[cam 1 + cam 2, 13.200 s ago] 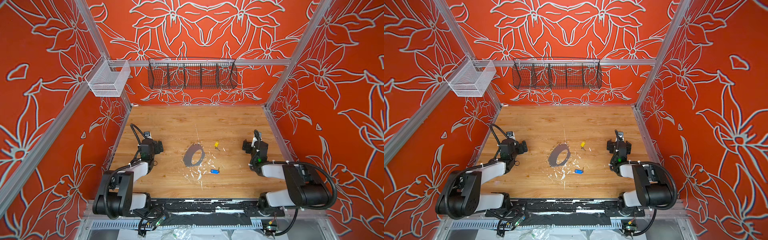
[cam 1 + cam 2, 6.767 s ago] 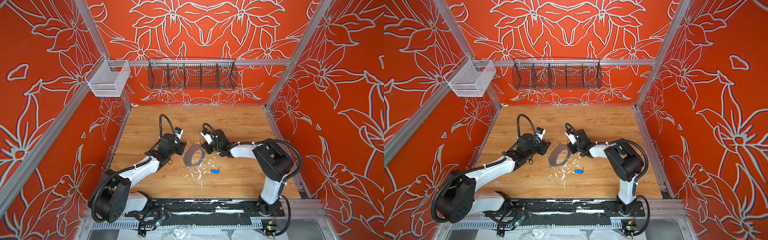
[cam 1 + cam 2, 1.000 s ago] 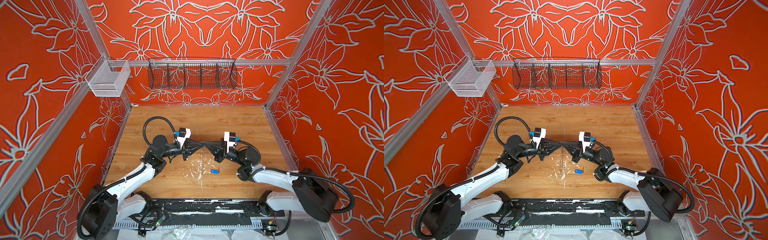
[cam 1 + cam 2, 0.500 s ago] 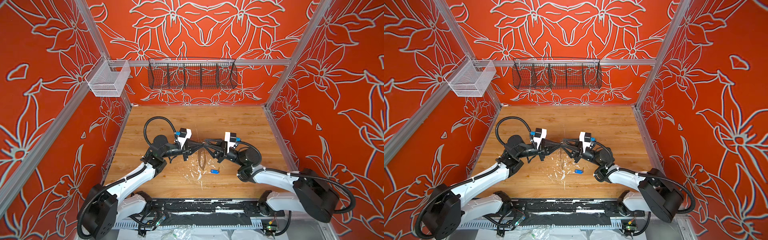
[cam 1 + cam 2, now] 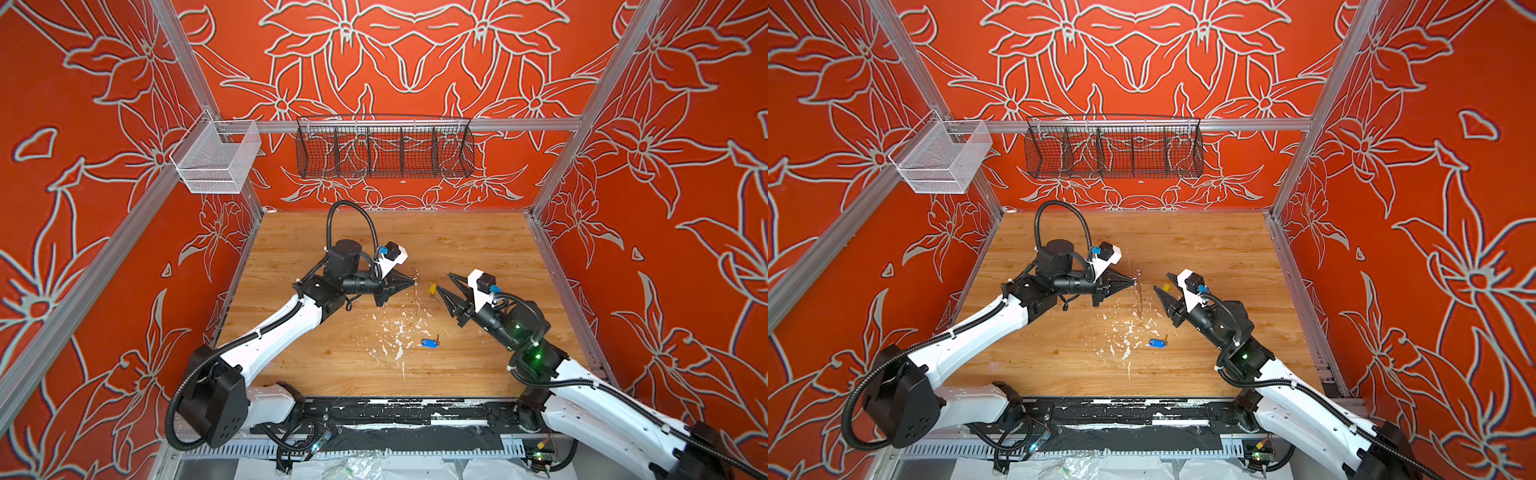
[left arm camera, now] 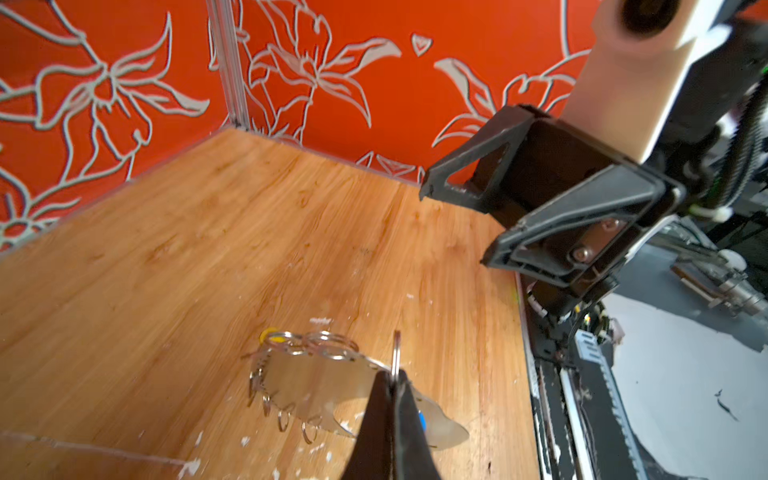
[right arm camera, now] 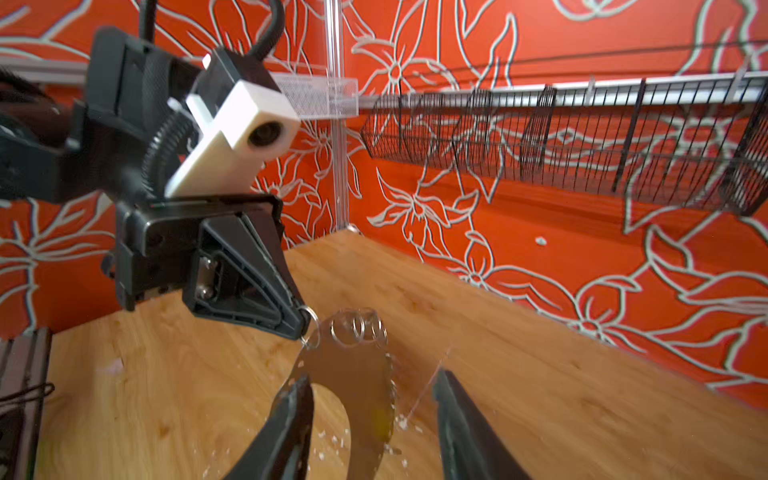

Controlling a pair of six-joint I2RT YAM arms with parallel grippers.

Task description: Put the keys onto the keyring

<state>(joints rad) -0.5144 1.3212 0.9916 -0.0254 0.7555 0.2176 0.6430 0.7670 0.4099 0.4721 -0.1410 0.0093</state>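
grey keyring [image 6: 311, 382] hangs from clenched left gripper [image 7: 303, 324] (by wire loop [image 6: 397, 351]); right gripper [image 7: 372, 377] released.

The left arm [image 5: 270, 332] stretches from its base at the front toward the middle. The left gripper [image 5: 411, 282] points sideways at the other arm, and its jaws are pressed together on a wire loop of the keyring [image 6: 316, 382]. The right arm [image 5: 582, 386] reaches in from the opposite side. The right gripper [image 5: 444, 283] faces the left one, near but apart, with its jaws spread.
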